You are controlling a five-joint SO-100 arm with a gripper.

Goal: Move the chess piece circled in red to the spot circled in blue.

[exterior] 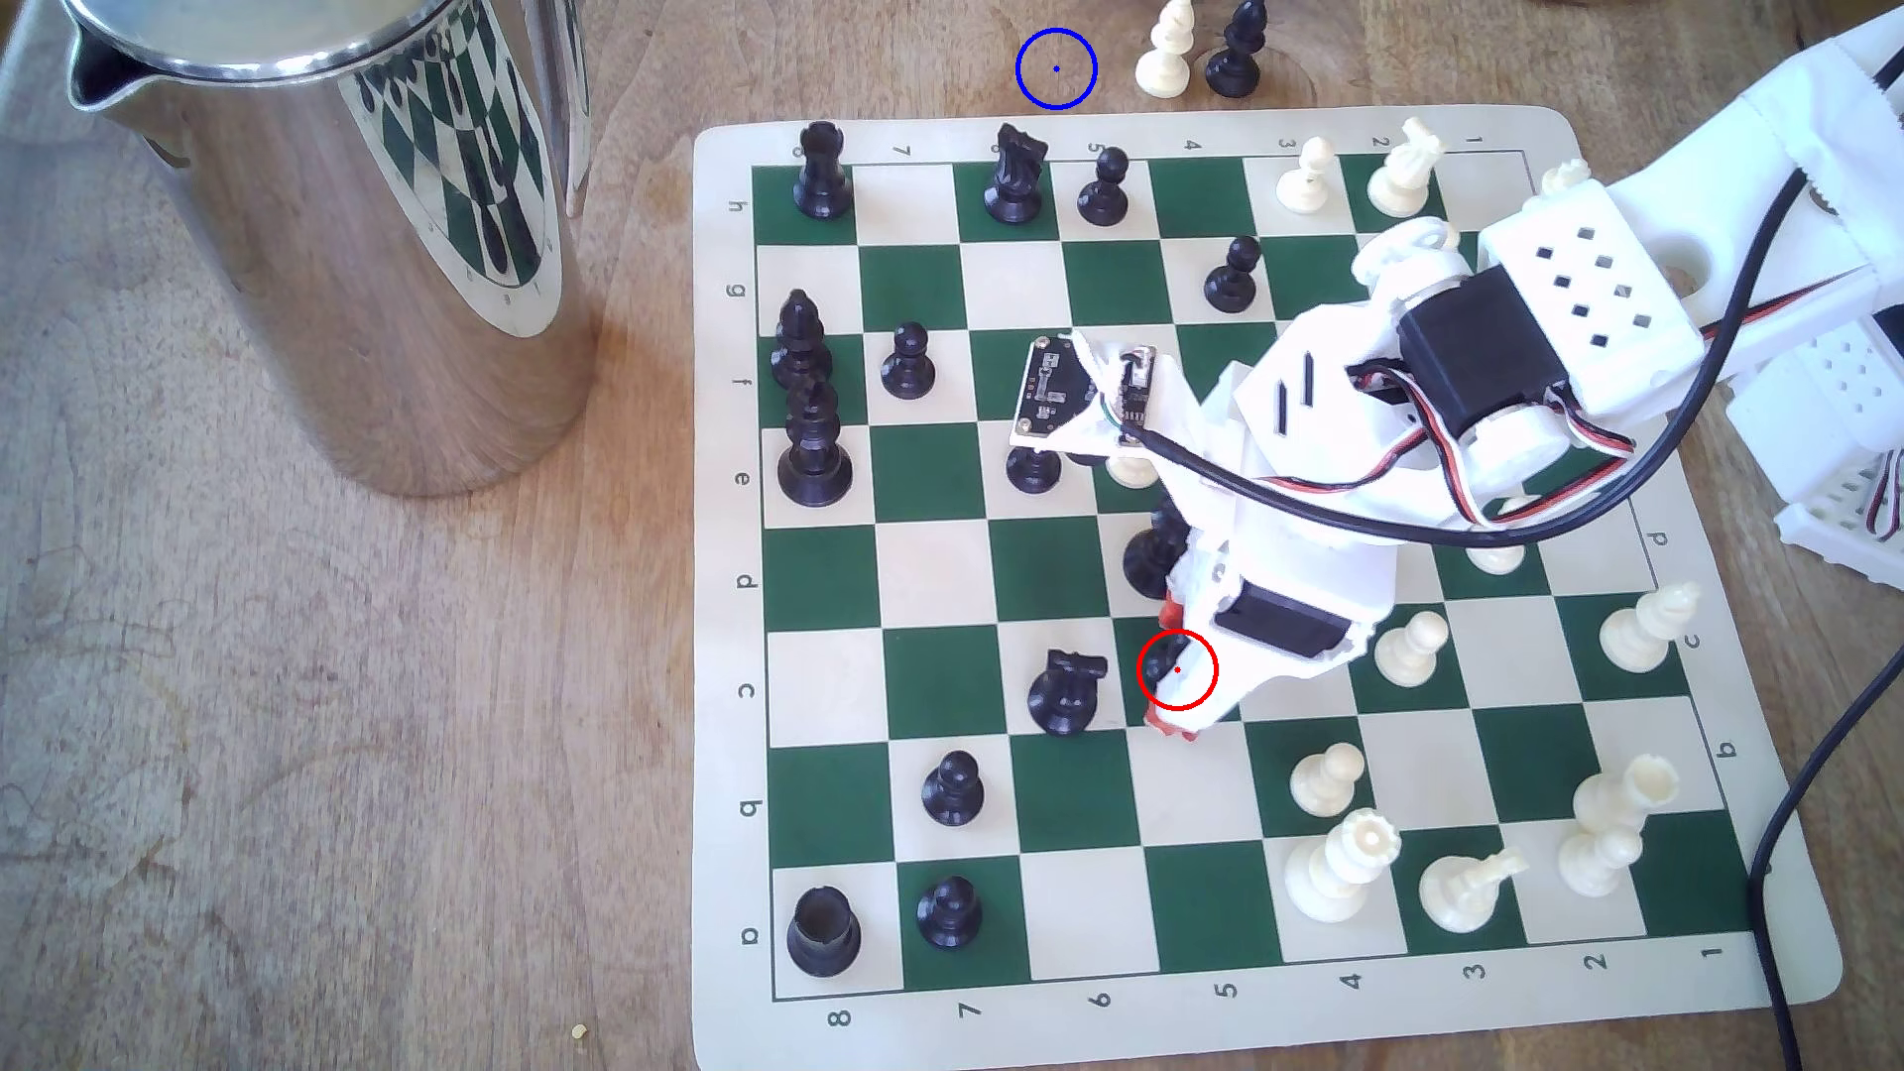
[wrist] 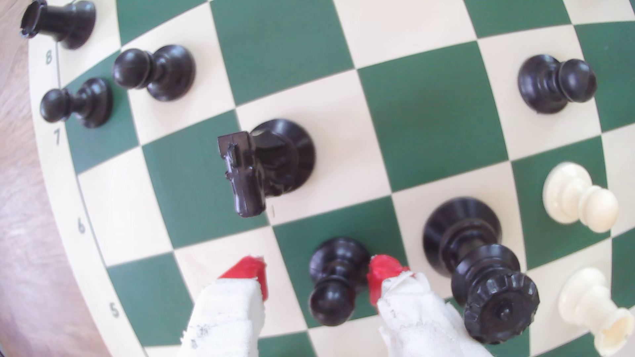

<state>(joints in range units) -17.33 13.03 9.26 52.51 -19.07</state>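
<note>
The black pawn (exterior: 1166, 659) ringed in red stands on a green square in row c, a little right of and below the exterior view's centre, partly covered by the white arm (exterior: 1442, 412) that reaches in from the upper right of that frame. In the wrist view the same pawn (wrist: 335, 279) stands upright on its green square between the two red-tipped, cloth-wrapped fingers (wrist: 383, 274). The tool (wrist: 318, 274) is spread: one red tip lies just against the pawn's base, the other stands clearly apart from it over the neighbouring cream square, so nothing is pinched.

The blue ring (exterior: 1056, 69) with its centre dot sits on bare wood at the top of the exterior view, just beyond the far edge of the chessboard (exterior: 721, 618), well apart from the pawn. Just to the exterior view's right of it stand a white bishop (exterior: 1166, 52) and a black bishop (exterior: 1236, 52), off the board.

A black knight (exterior: 1066, 692) stands on the cream square just to the exterior view's left of the pawn. In the wrist view a black queen (wrist: 481, 274) stands on the cream square just beside the pawn, on the side of the touching finger. A polished steel jug (exterior: 340, 227) stands on the wooden surface (exterior: 309, 772) in the upper left of the exterior view, mirroring the board.
</note>
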